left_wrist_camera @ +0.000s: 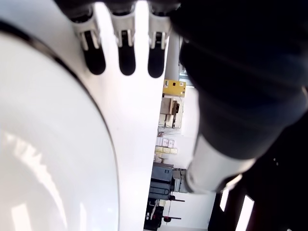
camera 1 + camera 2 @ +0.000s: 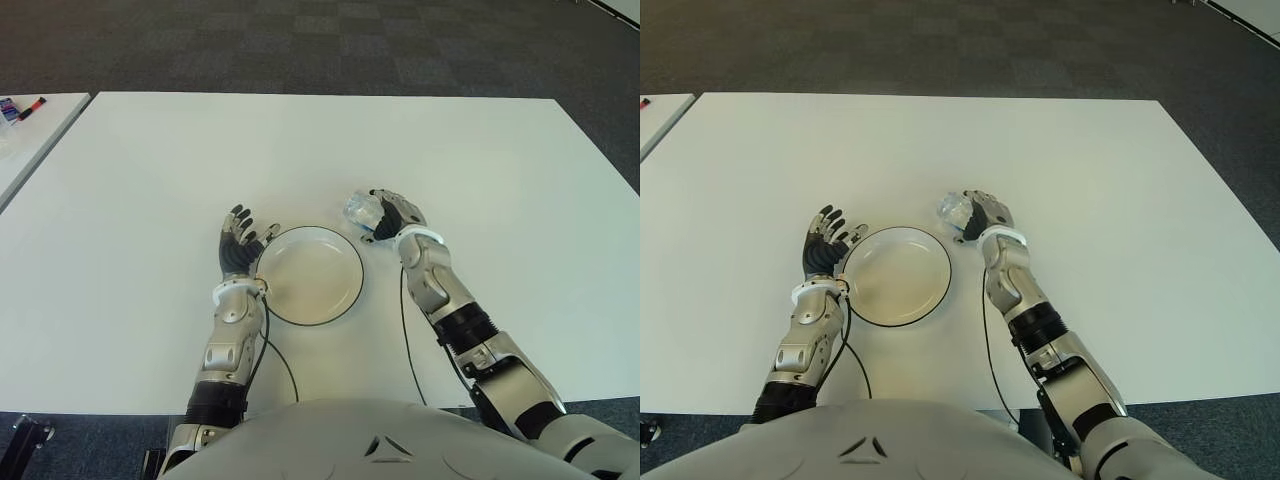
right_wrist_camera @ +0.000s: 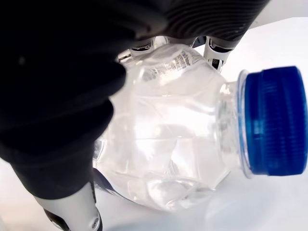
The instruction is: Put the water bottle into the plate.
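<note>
Two robot hands: right (image 2: 392, 216) open around water bottle (image 2: 360, 210), left (image 2: 240, 243) spread beside plate (image 2: 310, 275).

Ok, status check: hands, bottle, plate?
Right hand open around water bottle, just beyond the plate rim. Left hand open beside plate's left edge. Plate holds nothing.

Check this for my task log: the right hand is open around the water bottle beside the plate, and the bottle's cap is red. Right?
Not quite. The right hand is open around the water bottle beside the plate, but the cap is blue, not red, as the right wrist view shows.
</note>
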Robot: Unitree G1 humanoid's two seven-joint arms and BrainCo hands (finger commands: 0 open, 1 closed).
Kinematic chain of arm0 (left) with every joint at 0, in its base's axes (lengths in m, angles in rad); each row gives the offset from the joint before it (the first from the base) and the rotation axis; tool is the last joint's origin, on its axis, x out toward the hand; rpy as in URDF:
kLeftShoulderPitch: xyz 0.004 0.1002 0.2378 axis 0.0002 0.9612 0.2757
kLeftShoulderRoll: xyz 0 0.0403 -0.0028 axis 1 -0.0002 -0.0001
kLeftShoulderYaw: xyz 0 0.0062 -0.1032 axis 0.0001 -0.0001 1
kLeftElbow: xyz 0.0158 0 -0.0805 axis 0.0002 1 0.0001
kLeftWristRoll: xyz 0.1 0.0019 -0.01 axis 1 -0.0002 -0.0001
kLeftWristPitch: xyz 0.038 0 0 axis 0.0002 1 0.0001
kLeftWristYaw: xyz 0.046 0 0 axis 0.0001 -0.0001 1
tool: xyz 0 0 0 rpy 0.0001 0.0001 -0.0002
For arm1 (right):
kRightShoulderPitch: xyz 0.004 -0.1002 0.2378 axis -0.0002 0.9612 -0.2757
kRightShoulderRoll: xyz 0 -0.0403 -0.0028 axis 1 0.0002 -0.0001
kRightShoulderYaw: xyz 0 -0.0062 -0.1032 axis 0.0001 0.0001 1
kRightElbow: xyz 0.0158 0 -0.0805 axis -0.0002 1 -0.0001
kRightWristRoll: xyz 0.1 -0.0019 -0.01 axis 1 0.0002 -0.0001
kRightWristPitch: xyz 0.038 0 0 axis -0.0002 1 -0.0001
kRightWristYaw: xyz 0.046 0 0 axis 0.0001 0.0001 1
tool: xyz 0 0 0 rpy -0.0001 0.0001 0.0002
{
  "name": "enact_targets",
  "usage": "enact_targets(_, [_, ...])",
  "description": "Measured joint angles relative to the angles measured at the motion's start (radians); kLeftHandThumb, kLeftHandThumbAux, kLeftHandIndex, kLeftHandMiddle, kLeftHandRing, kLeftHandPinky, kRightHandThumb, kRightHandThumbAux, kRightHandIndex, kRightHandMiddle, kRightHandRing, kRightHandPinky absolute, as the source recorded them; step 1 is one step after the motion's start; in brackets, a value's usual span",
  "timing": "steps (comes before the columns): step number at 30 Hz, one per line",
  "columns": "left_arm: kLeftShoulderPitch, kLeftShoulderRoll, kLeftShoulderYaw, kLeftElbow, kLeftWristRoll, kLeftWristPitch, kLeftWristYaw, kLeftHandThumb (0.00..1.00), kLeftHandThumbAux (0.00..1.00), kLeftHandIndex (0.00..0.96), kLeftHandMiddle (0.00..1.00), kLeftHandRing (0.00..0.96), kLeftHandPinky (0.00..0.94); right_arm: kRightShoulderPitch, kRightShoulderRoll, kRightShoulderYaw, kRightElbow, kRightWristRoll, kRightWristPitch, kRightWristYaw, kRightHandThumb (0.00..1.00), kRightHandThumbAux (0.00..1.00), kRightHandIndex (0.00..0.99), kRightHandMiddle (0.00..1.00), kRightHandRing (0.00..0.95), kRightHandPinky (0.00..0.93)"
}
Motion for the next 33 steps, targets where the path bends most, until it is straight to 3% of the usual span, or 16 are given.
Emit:
enact_targets(11, [0.000, 0.000, -0.001, -0.006, 0.000, 0.010, 0.005, 0.062, 0.918, 0.138, 0.170, 0.151, 0.180, -0.015, 0.010, 0.003, 0.020, -0.001, 0.000, -0.001, 0.945, 0.853, 0.000, 0.000, 0.000, 0.000])
enact_targets(22, [0.001, 0.000, -0.001, -0.007, 0.000, 0.010, 0.006, 0.061, 0.920, 0.137, 0.168, 0.152, 0.183, -0.030, 0.013, 0.008, 0.048, -0.004, -0.003, -0.010, 0.631, 0.929, 0.000, 0.000, 0.000, 0.000])
enact_targets(33, [0.003, 0.000, -0.001, -0.010, 0.000, 0.012, 0.007, 0.059, 0.917, 0.134, 0.162, 0.144, 0.170, -0.072, 0.018, 0.029, 0.104, -0.007, -0.019, -0.026, 0.431, 0.972, 0.000, 0.000, 0.000, 0.013])
